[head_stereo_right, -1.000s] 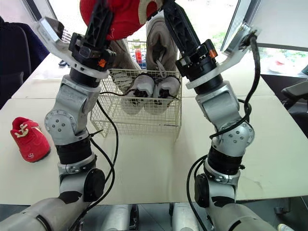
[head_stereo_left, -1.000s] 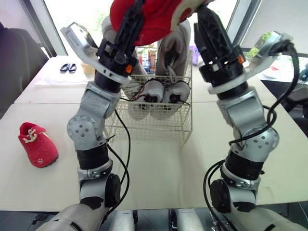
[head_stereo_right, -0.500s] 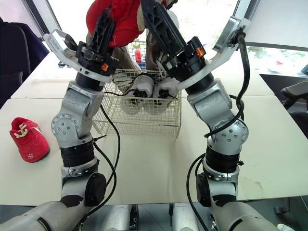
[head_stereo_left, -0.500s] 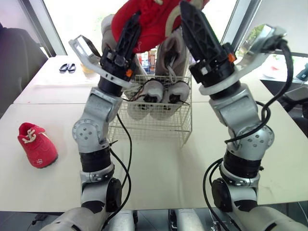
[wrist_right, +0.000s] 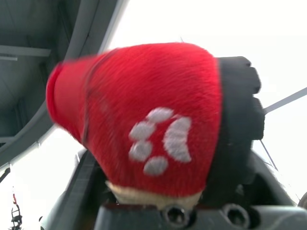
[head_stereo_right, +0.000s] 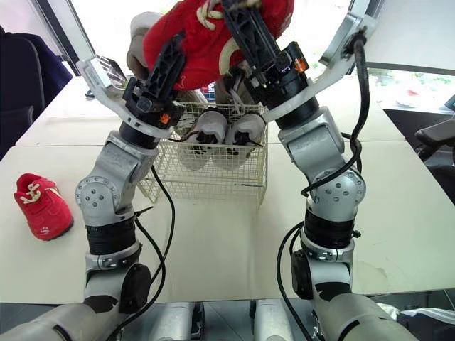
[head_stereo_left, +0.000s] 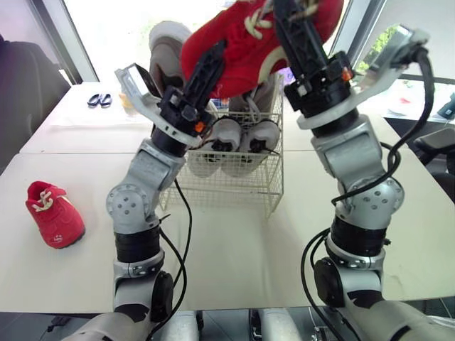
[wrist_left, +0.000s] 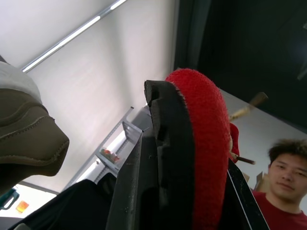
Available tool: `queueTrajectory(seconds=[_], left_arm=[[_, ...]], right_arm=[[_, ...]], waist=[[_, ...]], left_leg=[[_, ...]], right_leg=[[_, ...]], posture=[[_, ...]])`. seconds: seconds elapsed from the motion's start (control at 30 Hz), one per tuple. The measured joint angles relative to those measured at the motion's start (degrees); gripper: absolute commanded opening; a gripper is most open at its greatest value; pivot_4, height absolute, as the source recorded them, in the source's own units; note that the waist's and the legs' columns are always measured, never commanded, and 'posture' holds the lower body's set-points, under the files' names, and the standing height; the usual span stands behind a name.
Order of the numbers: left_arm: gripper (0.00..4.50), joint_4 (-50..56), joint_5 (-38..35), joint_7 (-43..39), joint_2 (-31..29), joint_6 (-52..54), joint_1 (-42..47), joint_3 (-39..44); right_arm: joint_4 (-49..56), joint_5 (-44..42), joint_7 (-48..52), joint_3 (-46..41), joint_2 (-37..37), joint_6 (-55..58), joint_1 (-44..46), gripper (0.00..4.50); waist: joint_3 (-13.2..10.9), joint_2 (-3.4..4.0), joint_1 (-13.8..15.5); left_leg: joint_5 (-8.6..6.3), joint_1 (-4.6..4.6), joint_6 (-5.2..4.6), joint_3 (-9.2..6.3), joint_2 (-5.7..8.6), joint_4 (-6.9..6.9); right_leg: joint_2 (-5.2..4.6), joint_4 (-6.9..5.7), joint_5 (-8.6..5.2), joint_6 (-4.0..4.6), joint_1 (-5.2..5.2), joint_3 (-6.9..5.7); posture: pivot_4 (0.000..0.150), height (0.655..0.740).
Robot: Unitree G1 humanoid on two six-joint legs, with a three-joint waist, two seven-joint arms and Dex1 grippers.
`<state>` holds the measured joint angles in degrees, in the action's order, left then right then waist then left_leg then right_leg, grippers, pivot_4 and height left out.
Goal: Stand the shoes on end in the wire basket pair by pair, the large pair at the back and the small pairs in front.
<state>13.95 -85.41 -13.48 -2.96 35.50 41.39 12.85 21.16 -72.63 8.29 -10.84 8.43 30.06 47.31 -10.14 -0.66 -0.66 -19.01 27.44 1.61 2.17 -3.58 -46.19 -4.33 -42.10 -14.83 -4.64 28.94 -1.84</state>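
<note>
Where the shoe hangs: we find the raised red shoe (head_stereo_left: 249,42) up in the air above the wire basket (head_stereo_left: 234,181), clear of its rim and touched by nothing but the two grippers.
Left gripper (head_stereo_left: 212,62): its fingers pinch the lower end of that shoe. In the left wrist view, one black finger lies flat against the red material.
Right gripper (head_stereo_left: 293,28): its fingers are closing around the higher end. The right wrist view shows the paw-print patch between them.
Long axis: it slants crosswise, low on the robot's left and high on its right. We cannot tell toe from heel.
Governing relation: the basket lies below the fingers. We judge that the shoe must be turned from this slant to upright before it goes down.
Basket contents: the large grey-brown shoes (head_stereo_left: 167,46) stand on end at the back. The small pale pair (head_stereo_left: 226,135) stands in front of them, toward the middle and right. The front-left corner is hidden behind the left arm, so we cannot confirm free space there.
Mate: the lone red shoe (head_stereo_left: 55,213) lies flat on the worktop (head_stereo_left: 227,241). It is well apart from the basket on the robot's left, nearer the left arm.
Risk noted: once there are two grips on one soft shoe, we expect it to twist if the arms pivot unevenly.
</note>
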Motion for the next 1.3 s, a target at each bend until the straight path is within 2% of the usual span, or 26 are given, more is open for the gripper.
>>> queueTrajectory(seconds=[0.03, 0.13, 0.27, 0.37, 0.47, 0.63, 0.73, 0.87, 1.0, 1.13, 1.3], left_arm=[[2.13, 0.0, 0.13, -0.04, -0.38, 0.05, -0.19, -0.06], [3.49, 0.0, 1.42, 0.05, -1.09, 0.12, -0.61, -0.47], [3.49, 1.58, 8.19, 0.25, -6.51, 0.29, -1.26, -2.23], [3.49, 4.86, 16.8, 0.35, -16.1, 2.17, -3.69, -3.93], [3.49, 5.43, 19.45, 1.58, -21.16, 4.47, -6.62, -3.04], [3.49, 14.86, 13.58, 6.27, -25.79, 8.3, -16.59, 1.22], [3.49, 20.85, 10.57, 9.57, -26.61, 9.65, -24.63, 1.33], [3.49, 26.83, 3.48, 10.85, -30.59, 10.35, -31.83, 1.89], [3.49, 27.88, -3.93, 10.91, -36.98, 10.2, -35.42, 4.97], [3.49, 27.82, -4.95, 9.57, -41.69, 10.33, -39.31, 6.36], [3.49, 27.95, -4.77, 7.7, -43.52, 10.09, -41.21, 6.4]], right_arm=[[0.0, 0.01, 0.0, 0.01, 0.11, 0.0, 0.04, 0.96], [0.0, 0.02, 0.03, 0.06, 0.34, 0.0, 0.36, 0.79], [-1.89, 0.99, 2.01, 0.06, 4.23, 0.66, 1.51, 0.79], [-5.99, 1.72, 6.73, -1.54, 13.18, 3.26, 3.98, 0.79], [-8.1, 1.63, 13.96, -3.46, 20.29, 5.58, 7.29, 0.79], [-9.97, 3.1, 29.6, -1.07, 32.93, 13.26, 7.49, 0.79], [-9.96, 6.43, 36.6, 2.91, 36.17, 15.95, 6.04, 0.79], [-9.99, 12.56, 44.41, 7.95, 38.04, 15.82, 3.87, 0.79], [-10.79, 19.74, 50.49, 10.93, 38.13, 12.74, 2.38, 0.79], [-11.39, 25.57, 54.25, 12.32, 38.31, 8.97, 0.74, 0.79], [-13.09, 32.21, 57.38, 14.42, 37.54, 3.51, -1.78, 0.79]], waist=[[0.0, 0.0, -0.01], [0.0, 0.0, 0.02], [-0.01, 0.01, -0.04], [-0.04, 0.04, -0.08], [-0.05, 0.03, 0.03], [-0.05, 0.02, -0.17], [-0.07, -0.01, -0.09], [-0.09, -0.03, 0.19], [-0.09, -0.04, 0.24], [-0.09, -0.04, 0.17], [-0.09, -0.03, 0.17]], left_leg=[[0.0, 0.0, 0.0, 0.0, 0.0, 0.0], [0.0, 0.0, 0.0, 0.0, 0.0, 0.0], [0.0, 0.0, 0.0, 0.01, 0.0, 0.01], [0.0, 0.01, 0.0, 0.06, 0.0, 0.1], [0.0, 0.03, 0.0, 0.06, -0.03, 0.25], [-0.07, -0.02, -0.1, 0.11, -0.04, 0.36], [-0.07, -0.03, -0.11, 0.12, -0.04, 0.36], [-0.07, -0.06, -0.1, 0.12, -0.03, 0.35], [-0.06, -0.08, -0.09, 0.18, -0.02, 0.29], [-0.07, -0.06, -0.08, 0.25, -0.02, 0.32], [-0.07, -0.03, -0.08, 0.31, -0.02, 0.34]], right_leg=[[0.0, 0.0, 0.0, 0.0, 0.0, 0.0], [0.0, 0.01, 0.0, 0.0, 0.0, 0.0], [0.0, 0.02, 0.0, 0.0, 0.01, 0.0], [0.0, 0.02, -0.01, 0.02, 0.09, 0.03], [0.0, 0.06, -0.02, 0.01, 0.15, 0.02], [-0.05, 0.18, -0.04, -0.02, 0.14, 0.05], [-0.06, 0.19, -0.04, -0.01, 0.14, 0.04], [-0.1, 0.22, -0.04, 0.01, 0.09, 0.03], [-0.13, 0.25, -0.02, 0.04, 0.07, 0.03], [-0.15, 0.35, -0.02, 0.04, 0.08, 0.03], [-0.17, 0.41, -0.01, 0.03, 0.09, 0.04]], posture=[[0.15, 0.6552], [0.15, 0.6552], [0.15, 0.6552], [0.15, 0.6552], [0.15, 0.6552], [0.15, 0.6552], [0.15, 0.6552], [0.15, 0.6552], [0.15, 0.6552], [0.15, 0.6552], [0.15, 0.6552]])
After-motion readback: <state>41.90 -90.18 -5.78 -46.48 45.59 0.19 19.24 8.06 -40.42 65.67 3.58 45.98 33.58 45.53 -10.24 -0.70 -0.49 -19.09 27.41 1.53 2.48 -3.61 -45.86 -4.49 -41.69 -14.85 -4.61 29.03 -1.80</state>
